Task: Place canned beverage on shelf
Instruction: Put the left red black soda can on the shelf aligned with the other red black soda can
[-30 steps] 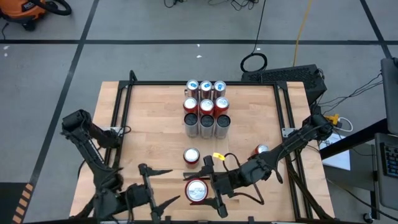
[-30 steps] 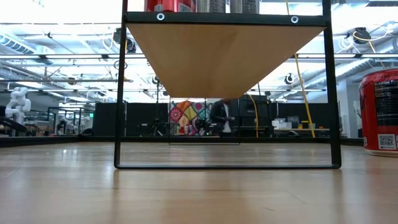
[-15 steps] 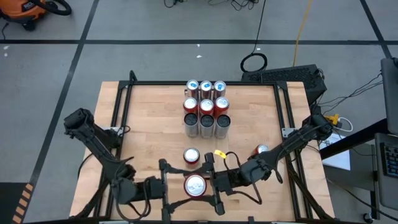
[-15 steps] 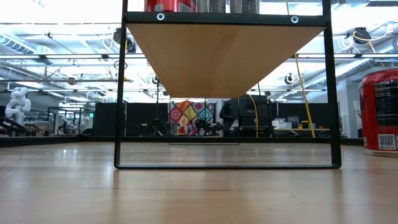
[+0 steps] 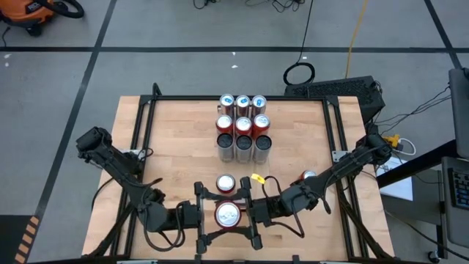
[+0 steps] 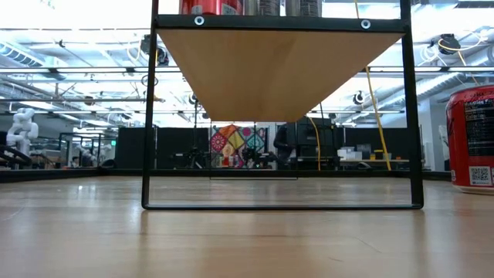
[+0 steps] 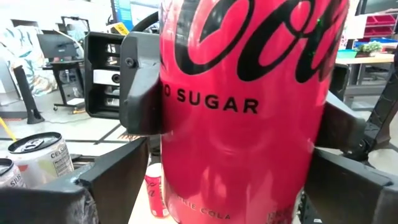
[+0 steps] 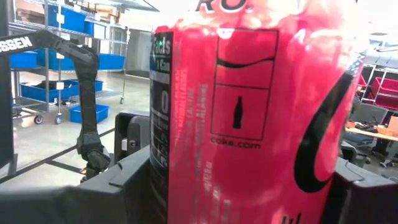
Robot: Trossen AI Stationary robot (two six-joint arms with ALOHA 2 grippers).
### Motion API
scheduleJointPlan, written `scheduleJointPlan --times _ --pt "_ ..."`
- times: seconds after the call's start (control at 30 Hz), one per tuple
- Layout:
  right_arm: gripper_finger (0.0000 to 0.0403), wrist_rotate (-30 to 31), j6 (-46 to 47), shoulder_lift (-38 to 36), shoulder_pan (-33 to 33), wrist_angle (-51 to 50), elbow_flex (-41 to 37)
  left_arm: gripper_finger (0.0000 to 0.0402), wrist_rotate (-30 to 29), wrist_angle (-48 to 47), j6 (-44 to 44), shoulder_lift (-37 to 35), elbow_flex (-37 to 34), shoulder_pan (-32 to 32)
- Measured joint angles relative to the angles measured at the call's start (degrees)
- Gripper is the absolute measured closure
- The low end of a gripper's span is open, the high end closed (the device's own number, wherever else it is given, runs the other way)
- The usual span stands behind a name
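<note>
Handover at near edge | red can (image 5: 229, 215) clamped in right gripper (image 5: 250, 217), well short of shelf (image 5: 243, 125) | left gripper (image 5: 200, 217) spread wide around it, not yet gripping | next, probably: left closes, right lets go.

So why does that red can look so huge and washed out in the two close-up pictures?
Left wrist view: the red can sits right at the lens, filling the frame, with soft sheen on its side. Right wrist view: the same can looks pale and hazy, bright light bleaching its upper edge. High view: it is plainly ordinary-sized, evenly lit.
</note>
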Motion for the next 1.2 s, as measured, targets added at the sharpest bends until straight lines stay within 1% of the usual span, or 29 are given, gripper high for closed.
scheduleJointPlan --times 0.13,0.4,0.5,0.67,0.9,1.1,1.2 --pt "0.0129 0.01 0.00 0.00 -0.14 -0.02 0.00 0.0027 -0.02 0.00 0.02 0.02 0.00 0.00" --pt "0.0129 0.03 0.79 -0.04 -0.18 -0.21 0.00 0.0095 0.00 -0.38 0.56 0.04 0.00 -0.02" --pt "0.0127 0.10 1.21 -0.04 -0.18 -0.75 0.00 0.0114 -0.06 -0.86 0.33 0.04 0.00 -0.04" --pt "0.0107 0.09 2.37 -0.04 -0.18 -0.96 0.02 0.0116 -0.02 -0.92 -0.40 0.04 0.00 -0.11" --pt "0.0075 0.04 4.91 -0.94 0.33 -4.54 0.11 0.0116 -0.13 -2.23 -1.53 0.09 0.00 -0.92" --pt "0.0070 0.03 5.18 -3.02 1.35 -6.94 0.11 0.0116 0.14 -2.66 -1.53 0.09 0.00 -1.62" --pt "0.0069 -0.06 6.44 -4.33 1.54 -8.92 0.11 0.0116 1.45 -2.97 -1.57 0.18 0.00 -1.60"
